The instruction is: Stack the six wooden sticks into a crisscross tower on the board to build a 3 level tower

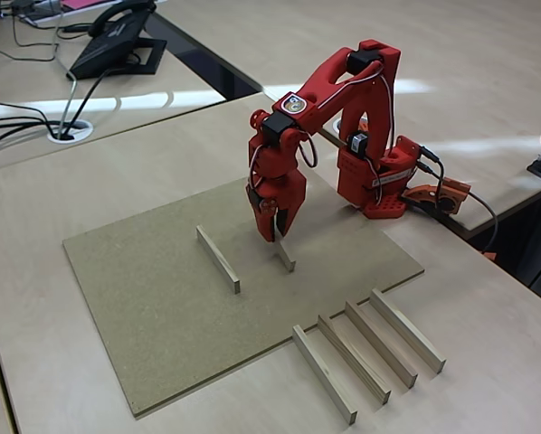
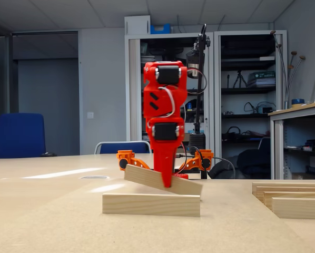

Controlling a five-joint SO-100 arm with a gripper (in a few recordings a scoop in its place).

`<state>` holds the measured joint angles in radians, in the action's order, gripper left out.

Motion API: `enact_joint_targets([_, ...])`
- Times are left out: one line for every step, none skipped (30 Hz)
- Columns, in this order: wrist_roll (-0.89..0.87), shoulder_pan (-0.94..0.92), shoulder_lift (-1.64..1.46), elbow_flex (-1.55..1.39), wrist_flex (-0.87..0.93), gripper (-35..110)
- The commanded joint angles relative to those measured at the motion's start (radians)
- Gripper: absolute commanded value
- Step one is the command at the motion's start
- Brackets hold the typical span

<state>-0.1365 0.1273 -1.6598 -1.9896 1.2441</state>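
The tan board (image 1: 162,298) lies on the pale desk. One wooden stick (image 1: 218,259) rests flat on it, seen as the near bar (image 2: 151,204) in the low fixed view. To its right, my red gripper (image 1: 275,228) points down and is shut on a second stick (image 1: 286,257). That stick (image 2: 141,176) hangs tilted behind the flat one, its left end raised and its right end low near the board. The gripper (image 2: 166,179) clamps it near the middle. Several more sticks (image 1: 368,351) lie side by side on the desk off the board's front right corner, also seen at the right edge (image 2: 294,200).
The arm's red base (image 1: 379,185) stands behind the board's right corner, with an orange clamp (image 1: 438,197) and cable at the desk edge. A desk phone (image 1: 117,41) and cables sit far back left. The board's left and front parts are bare.
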Motion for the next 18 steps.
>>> enact_joint_targets([-0.017,-0.003,-0.018,-0.015,0.002,0])
enact_joint_targets([-0.015,-0.006,-0.014,-0.015,-0.002,0])
enact_joint_targets([-0.014,-0.009,-0.011,-0.015,-0.005,0])
enact_joint_targets([-0.014,-0.012,-0.008,-0.017,-0.008,0])
enact_joint_targets([-0.014,-0.015,-0.005,-0.021,-0.012,0])
enact_joint_targets([-0.012,-0.017,-0.005,-0.028,-0.020,0])
enact_joint_targets([-0.012,-0.017,-0.003,-0.032,-0.026,0])
enact_joint_targets([-0.011,-0.014,-0.002,-0.038,-0.037,0])
enact_joint_targets([-0.011,-0.011,0.002,-0.043,-0.046,0])
enact_joint_targets([-0.011,-0.006,0.005,-0.048,-0.051,0])
enact_joint_targets([-0.012,-0.003,0.006,-0.052,-0.057,0])
enact_joint_targets([-0.014,0.000,0.006,-0.057,-0.061,0])
enact_joint_targets([-0.014,0.002,0.006,-0.060,-0.066,0])
enact_joint_targets([-0.014,0.005,0.006,-0.063,-0.069,0])
enact_joint_targets([-0.014,0.009,0.006,-0.063,-0.069,0])
enact_joint_targets([-0.015,0.012,0.008,-0.063,-0.069,0])
enact_joint_targets([-0.017,0.015,0.008,-0.064,-0.069,0])
enact_joint_targets([-0.017,0.018,0.011,-0.064,-0.069,0])
